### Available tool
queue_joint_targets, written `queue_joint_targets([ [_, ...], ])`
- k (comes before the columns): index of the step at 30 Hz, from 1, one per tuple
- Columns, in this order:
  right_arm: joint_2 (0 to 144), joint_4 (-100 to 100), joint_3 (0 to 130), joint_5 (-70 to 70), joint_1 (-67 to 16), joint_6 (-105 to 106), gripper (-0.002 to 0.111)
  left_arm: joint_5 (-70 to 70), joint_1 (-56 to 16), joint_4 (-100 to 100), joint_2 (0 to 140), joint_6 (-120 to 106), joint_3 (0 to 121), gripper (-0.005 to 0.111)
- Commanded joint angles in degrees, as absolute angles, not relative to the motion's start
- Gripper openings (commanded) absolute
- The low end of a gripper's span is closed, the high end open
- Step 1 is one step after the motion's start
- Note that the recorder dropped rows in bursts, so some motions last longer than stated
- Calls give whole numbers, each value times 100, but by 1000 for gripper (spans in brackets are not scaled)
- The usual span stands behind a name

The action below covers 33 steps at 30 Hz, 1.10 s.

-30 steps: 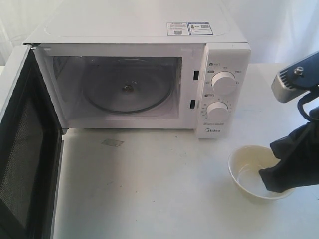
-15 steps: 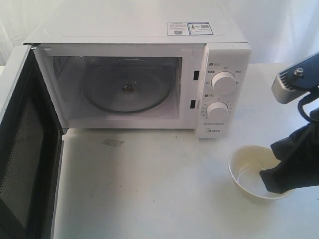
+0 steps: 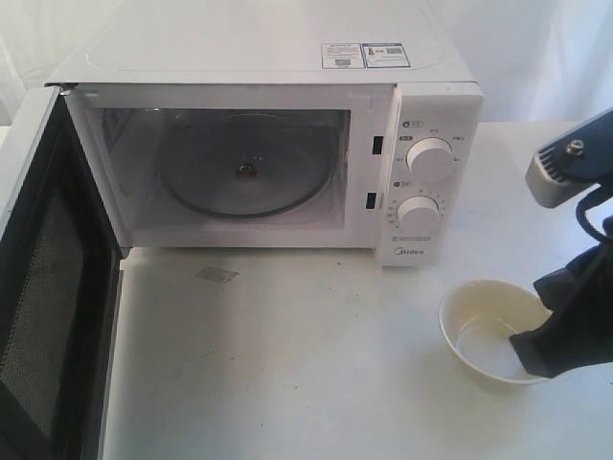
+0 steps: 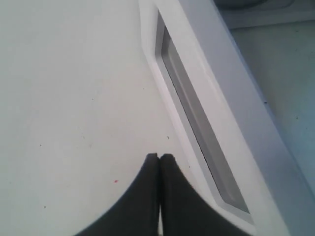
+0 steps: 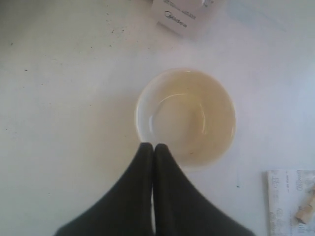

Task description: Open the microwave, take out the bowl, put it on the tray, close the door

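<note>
Right tool (image 5: 153,146) pressed together over bowl (image 5: 187,115) rim; left tool (image 4: 158,157) pressed together beside open microwave door; white table (image 3: 287,364).

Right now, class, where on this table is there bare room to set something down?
Widest bare patch: the table in front of the microwave, between the open door on the left and the bowl on the right. A narrower strip lies right of the microwave, behind the bowl. Crowded: at the bowl, under the right pincer.

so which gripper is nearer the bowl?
Right. The right gripper hovers shut well above the bowl; the left gripper is off beside the open microwave door.
</note>
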State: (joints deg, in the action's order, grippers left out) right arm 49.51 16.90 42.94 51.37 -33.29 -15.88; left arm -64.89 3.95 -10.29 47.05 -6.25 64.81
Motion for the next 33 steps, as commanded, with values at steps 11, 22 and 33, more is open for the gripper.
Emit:
queue_joint_targets([
  [11, 4918, 2401, 4322, 5100, -3313, -1544, 0, -6996, 386, -1927, 5111, -636, 5608, 0],
  [22, 4929, 2351, 4322, 4405, -3313, -1544, 0, -6996, -324, -7202, 6192, -4908, 4665, 0],
  [33, 5059, 1569, 4322, 3100, -3313, -1490, 0, -6705, -1098, -8556, 6291, -7182, 5215, 0],
])
